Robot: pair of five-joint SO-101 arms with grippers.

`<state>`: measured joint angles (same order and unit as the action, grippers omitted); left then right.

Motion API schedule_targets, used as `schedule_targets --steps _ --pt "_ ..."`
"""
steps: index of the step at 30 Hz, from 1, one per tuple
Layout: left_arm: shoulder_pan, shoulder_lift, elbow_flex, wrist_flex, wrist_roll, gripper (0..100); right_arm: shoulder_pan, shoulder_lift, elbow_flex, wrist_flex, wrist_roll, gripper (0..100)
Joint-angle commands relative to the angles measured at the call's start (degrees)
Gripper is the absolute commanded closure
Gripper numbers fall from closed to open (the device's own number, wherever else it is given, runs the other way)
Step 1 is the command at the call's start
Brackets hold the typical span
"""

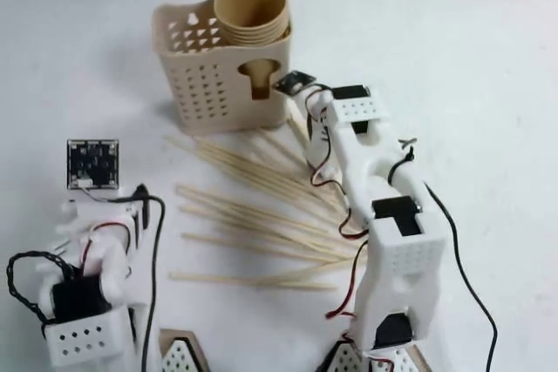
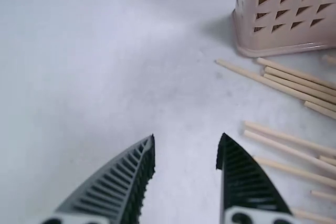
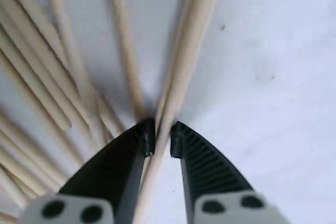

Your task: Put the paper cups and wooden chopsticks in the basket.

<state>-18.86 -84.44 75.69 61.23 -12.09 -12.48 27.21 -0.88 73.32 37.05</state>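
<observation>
Your right claw (image 3: 161, 129) is pinched narrow on the wooden chopsticks (image 3: 185, 56) — what looks like two sticks lying side by side run between its jaws and out across the white table (image 3: 273, 51). The rest of the sticks fan away on one side of the claw, some of them touching the gripped pair where the fan converges. Count what you have: one basket (image 1: 209, 84), one stack of paper cups (image 1: 253, 10) already standing inside it with the rims above the basket's top edge, and a dozen or more chopsticks scattered flat on the table, overlapping too much for an exact tally. How many cups are nested in the stack you cannot tell from the rims. Your right arm (image 1: 397, 250) stretches forward from its base at the near edge, wrist bent down over the end of the fan closest to the basket, just beside the basket's front wall. Your left arm (image 1: 83, 302) sits folded back near its own base, well apart from the basket; your left claw (image 2: 185, 142) hangs over bare table with its jaws wide and nothing between them — the basket's corner and the nearest stick ends lie ahead of it, not touching.
</observation>
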Motion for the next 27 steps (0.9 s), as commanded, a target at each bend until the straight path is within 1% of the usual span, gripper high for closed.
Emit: schedule_targets --steps 1,6,16,21,27 --pt "-0.48 -2.24 0.35 -1.14 -0.18 80 1.45 -0.92 0.09 4.0 1.41 98.1" --pt "-0.48 -4.97 2.11 -1.14 -0.18 80 5.85 -2.86 0.44 5.58 1.67 98.1" --pt "-0.48 -13.32 7.03 -1.14 -0.53 80 14.29 -8.84 0.44 11.74 8.88 98.1" --pt "-0.48 -17.8 8.79 -0.7 -0.53 80 15.25 -13.67 0.44 14.37 9.14 98.1" --pt "-0.48 -19.47 9.76 -0.7 -0.62 80 14.29 -26.68 0.35 19.3 7.91 98.1"
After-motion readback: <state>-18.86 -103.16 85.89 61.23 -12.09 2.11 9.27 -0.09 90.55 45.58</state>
